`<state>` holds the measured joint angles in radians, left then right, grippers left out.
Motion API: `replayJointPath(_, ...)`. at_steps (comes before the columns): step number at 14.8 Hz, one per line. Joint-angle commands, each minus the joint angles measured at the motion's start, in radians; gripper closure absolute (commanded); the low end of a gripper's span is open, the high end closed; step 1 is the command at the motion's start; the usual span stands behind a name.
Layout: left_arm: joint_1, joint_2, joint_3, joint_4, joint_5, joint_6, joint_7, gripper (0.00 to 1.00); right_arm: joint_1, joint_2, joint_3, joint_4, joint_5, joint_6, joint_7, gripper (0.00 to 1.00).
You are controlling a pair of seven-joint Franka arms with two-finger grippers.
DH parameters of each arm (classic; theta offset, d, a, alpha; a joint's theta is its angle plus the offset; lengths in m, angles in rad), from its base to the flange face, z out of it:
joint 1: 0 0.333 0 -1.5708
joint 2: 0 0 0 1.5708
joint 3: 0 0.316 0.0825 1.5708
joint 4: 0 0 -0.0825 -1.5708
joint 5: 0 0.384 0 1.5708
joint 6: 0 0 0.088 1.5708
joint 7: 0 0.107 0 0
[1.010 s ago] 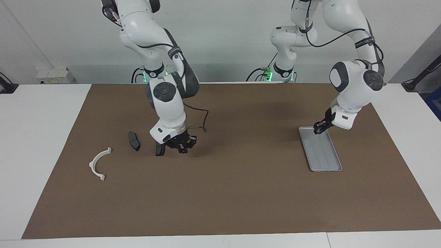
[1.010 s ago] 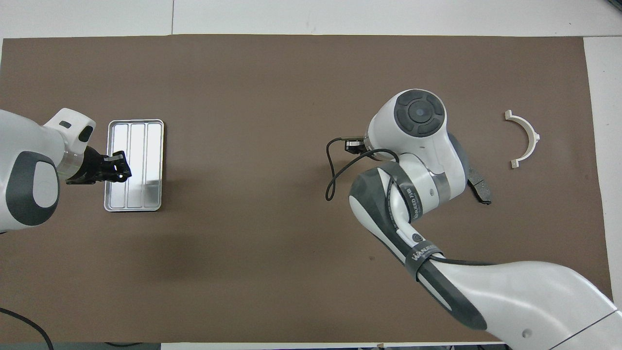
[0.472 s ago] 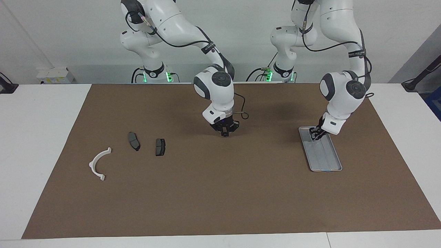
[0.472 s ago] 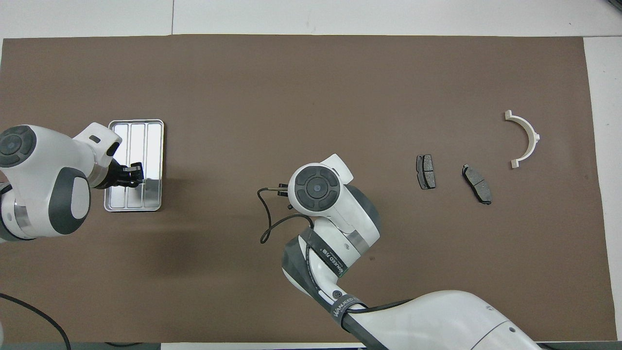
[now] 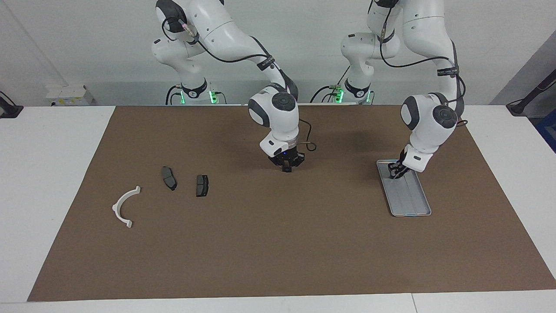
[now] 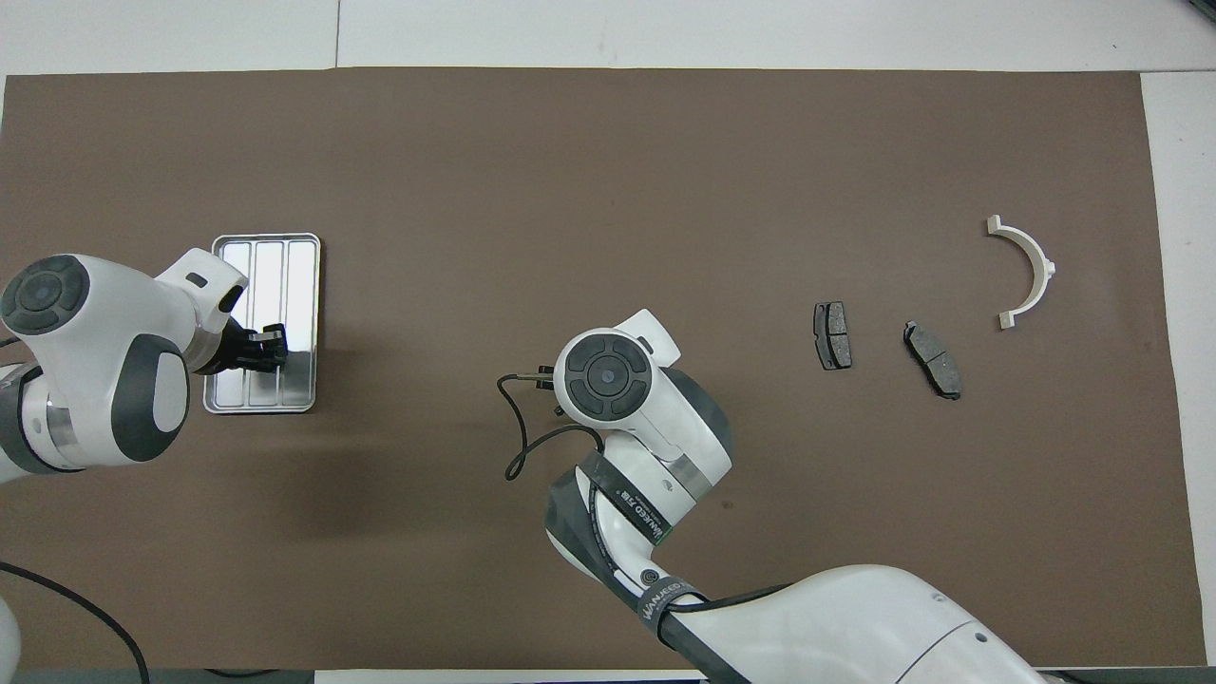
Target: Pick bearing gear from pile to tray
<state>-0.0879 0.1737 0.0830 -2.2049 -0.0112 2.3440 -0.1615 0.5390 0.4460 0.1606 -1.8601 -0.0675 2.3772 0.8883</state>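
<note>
Reaching into the tray [image 5: 412, 204]: left gripper [image 5: 394, 173], finger state unclear.
Right gripper [image 5: 286, 168] hangs mid-mat, fingertips slightly apart.

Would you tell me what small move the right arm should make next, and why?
Probably open the right tool to release whatever it may hold: it hangs low and partly open over mat, apart from the dark plates, while the left tool is over the tray's end nearer the robots.

From overhead, the right gripper [image 5: 286, 168] was hidden beneath its own wrist housing. Whether anything was pinched at its tips was too small to tell. The left gripper [image 6: 269, 347] covered part of the tray [image 6: 302, 285] under it; the left arm was cut off at the picture's edge.
</note>
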Motion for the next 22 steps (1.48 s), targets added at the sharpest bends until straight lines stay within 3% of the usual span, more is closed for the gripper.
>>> replayJointPath(1,-0.006,-0.01,0.007,-0.027,0.019,0.035,0.003,0.63,-0.011,0.01,0.0,-0.007,-0.028,0.017,0.014,0.38)
replayJointPath(2,-0.006,-0.008,0.007,-0.022,0.019,0.031,0.003,0.35,-0.013,0.011,-0.001,-0.004,-0.028,0.016,0.012,0.19)
replayJointPath(3,-0.006,-0.008,0.007,-0.015,0.019,0.021,0.005,0.18,-0.014,0.011,0.0,0.002,-0.028,0.01,0.012,0.04)
replayJointPath(4,-0.006,-0.008,0.009,-0.012,0.019,0.017,0.007,0.07,-0.013,0.011,-0.001,0.013,-0.028,0.004,0.012,0.0)
replayJointPath(10,-0.051,-0.01,0.004,0.18,0.019,-0.239,-0.09,0.06,-0.075,-0.006,-0.003,0.179,-0.029,-0.143,-0.014,0.0)
replayJointPath(13,-0.156,-0.008,0.004,0.189,0.017,-0.242,-0.274,0.03,-0.144,-0.05,-0.004,0.22,-0.032,-0.211,-0.193,0.0)
replayJointPath(17,-0.327,-0.002,0.004,0.244,0.014,-0.265,-0.557,0.0,-0.325,-0.055,-0.001,0.332,-0.023,-0.344,-0.575,0.0)
replayJointPath(22,-0.524,0.045,-0.002,0.307,-0.007,-0.236,-0.773,0.0,-0.447,-0.097,-0.007,0.411,-0.034,-0.521,-0.831,0.0)
